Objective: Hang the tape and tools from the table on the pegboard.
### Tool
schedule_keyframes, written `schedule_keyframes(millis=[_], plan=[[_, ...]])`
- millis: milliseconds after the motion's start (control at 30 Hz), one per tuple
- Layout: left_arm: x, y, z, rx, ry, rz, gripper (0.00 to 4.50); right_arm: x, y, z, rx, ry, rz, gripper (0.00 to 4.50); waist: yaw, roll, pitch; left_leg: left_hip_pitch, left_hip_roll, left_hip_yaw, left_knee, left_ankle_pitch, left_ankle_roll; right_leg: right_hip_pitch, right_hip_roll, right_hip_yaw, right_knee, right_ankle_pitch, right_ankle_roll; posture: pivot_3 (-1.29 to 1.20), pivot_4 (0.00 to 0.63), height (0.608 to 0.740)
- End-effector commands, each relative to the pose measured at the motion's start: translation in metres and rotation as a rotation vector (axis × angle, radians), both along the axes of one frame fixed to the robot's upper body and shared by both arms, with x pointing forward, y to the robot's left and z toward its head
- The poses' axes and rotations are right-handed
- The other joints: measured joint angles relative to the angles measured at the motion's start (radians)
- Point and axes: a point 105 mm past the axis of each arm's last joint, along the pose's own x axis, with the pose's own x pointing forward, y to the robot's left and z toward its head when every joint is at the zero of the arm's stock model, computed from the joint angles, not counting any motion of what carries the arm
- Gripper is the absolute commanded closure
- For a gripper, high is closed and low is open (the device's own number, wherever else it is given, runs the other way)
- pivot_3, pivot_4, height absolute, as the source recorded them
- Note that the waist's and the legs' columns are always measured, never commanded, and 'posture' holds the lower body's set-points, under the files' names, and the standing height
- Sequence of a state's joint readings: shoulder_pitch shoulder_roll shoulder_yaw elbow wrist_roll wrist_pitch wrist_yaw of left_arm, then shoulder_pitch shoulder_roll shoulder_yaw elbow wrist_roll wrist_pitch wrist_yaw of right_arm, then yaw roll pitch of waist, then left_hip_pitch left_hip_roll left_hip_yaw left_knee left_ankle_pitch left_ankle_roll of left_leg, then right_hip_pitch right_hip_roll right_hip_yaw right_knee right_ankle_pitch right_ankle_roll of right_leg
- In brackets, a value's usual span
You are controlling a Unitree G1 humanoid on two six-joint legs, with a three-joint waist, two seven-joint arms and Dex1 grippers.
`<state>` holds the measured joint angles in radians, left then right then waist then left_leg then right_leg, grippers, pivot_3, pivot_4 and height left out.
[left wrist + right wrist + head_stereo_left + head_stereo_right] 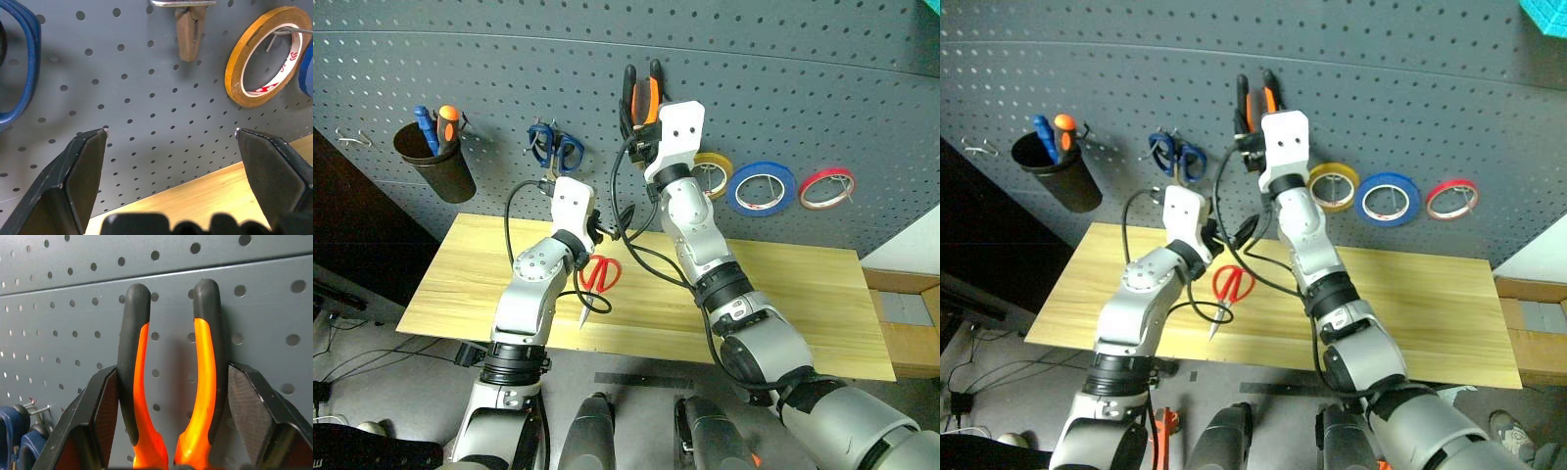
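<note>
Since the pliers [171,382] feel stiff and heavy, my right gripper [172,416] clamps both rubbery handles; left gripper [171,161] gapes empty.

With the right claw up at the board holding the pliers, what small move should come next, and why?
Probably ease the pliers down toward a hook, then open. The right claw grips both handles against the pegboard, handles up; whether they hang on anything isn't visible.
</note>
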<state>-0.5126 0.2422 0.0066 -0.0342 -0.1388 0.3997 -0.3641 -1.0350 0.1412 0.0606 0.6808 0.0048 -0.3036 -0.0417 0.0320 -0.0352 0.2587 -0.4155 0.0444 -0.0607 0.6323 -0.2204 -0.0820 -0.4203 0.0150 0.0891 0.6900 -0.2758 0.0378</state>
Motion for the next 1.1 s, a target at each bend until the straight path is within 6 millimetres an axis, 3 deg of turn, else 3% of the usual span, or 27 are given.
schedule_keyframes(millis=[33, 133, 267, 433, 567, 633, 867, 967, 1100], plan=[[0.002, -0.006, 0.017, -0.008, -0.073, -0.02, 0.0, 0.0, 0.004, -0.022, -0.051, 0.067, 0.02, 1.04, -0.001, 0.0, 0.0, 0.0, 0.0, 0.0, 0.0, 0.0, 0.0, 0.0, 0.0, 0.0, 0.0, 0.0, 0.0, 0.19, 0.264, 0.74], [0.004, -0.01, 0.016, -0.017, -0.081, -0.028, 0.0, 0.0, -0.007, -0.018, -0.078, 0.056, 0.002, 0.1, -0.002, 0.0, 0.0, -0.001, 0.0, 0.0, -0.001, 0.0, 0.0, 0.0, 0.0, 0.0, -0.001, 0.0, 0.0, 0.16, 0.249, 0.74], [0.005, -0.017, 0.013, -0.033, -0.085, -0.047, 0.0, -0.005, -0.018, -0.01, -0.141, 0.017, 0.007, 0.05, -0.007, 0.0, 0.0, -0.002, 0.0, 0.001, -0.001, 0.0, 0.0, -0.002, 0.0, 0.0, -0.002, 0.0, 0.0, 0.11, 0.213, 0.74], [0.004, -0.021, -0.004, -0.021, -0.064, -0.015, 0.0, -0.036, -0.032, -0.016, -0.305, 0.019, 0.122, 0.05, -0.011, 0.0, -0.005, -0.003, 0.0, 0.001, -0.001, 0.0, -0.001, -0.001, -0.001, 0.0, -0.004, 0.0, 0.0, 0.04, 0.166, 0.74], [-0.001, -0.01, -0.029, 0.033, -0.018, 0.066, 0.0, -0.063, -0.047, -0.03, -0.367, 0.072, 0.188, 0.05, -0.027, 0.001, -0.016, -0.004, 0.0, 0.002, -0.002, 0.0, -0.001, -0.001, -0.001, 0.0, -0.008, 0.0, 0.0, 0.01, 0.136, 0.74], [-0.004, 0.001, -0.044, 0.084, 0.008, 0.131, 0.0, -0.076, -0.051, -0.044, -0.345, 0.15, 0.287, 0.05, -0.037, 0.001, -0.022, -0.004, 0.0, 0.002, -0.002, 0.001, -0.002, -0.001, -0.001, 0.001, -0.008, 0.0, 0.0, 0.0, 0.132, 0.74], [-0.017, 0.036, -0.103, 0.132, 0.206, 0.319, 0.0, -0.126, -0.07, -0.135, -0.637, 0.294, 0.54, 0.05, -0.048, 0.0, -0.038, 0.0, -0.001, 0.002, -0.001, 0.0, 0.0, 0.004, -0.001, 0.001, -0.008, 0.001, 0.001, 0.03, 0.152, 0.74], [-0.028, 0.051, -0.122, 0.144, 0.302, 0.36, 0.0, -0.138, -0.075, -0.159, -0.696, 0.327, 0.604, 0.05, -0.055, 0.0, -0.038, 0.001, -0.001, 0.002, 0.001, 0.0, 0.0, 0.006, 0.0, 0.001, -0.009, 0.001, 0.003, 0.05, 0.157, 0.74], [-0.042, 0.057, -0.148, 0.131, 0.415, 0.365, 0.0, -0.14, -0.078, -0.175, -0.732, 0.333, 0.629, 0.05, -0.063, 0.0, -0.039, 0.01, 0.0, 0.002, 0.002, 0.0, 0.0, 0.014, 0.0, 0.002, -0.009, 0.0, 0.005, 0.07, 0.155, 0.74]])
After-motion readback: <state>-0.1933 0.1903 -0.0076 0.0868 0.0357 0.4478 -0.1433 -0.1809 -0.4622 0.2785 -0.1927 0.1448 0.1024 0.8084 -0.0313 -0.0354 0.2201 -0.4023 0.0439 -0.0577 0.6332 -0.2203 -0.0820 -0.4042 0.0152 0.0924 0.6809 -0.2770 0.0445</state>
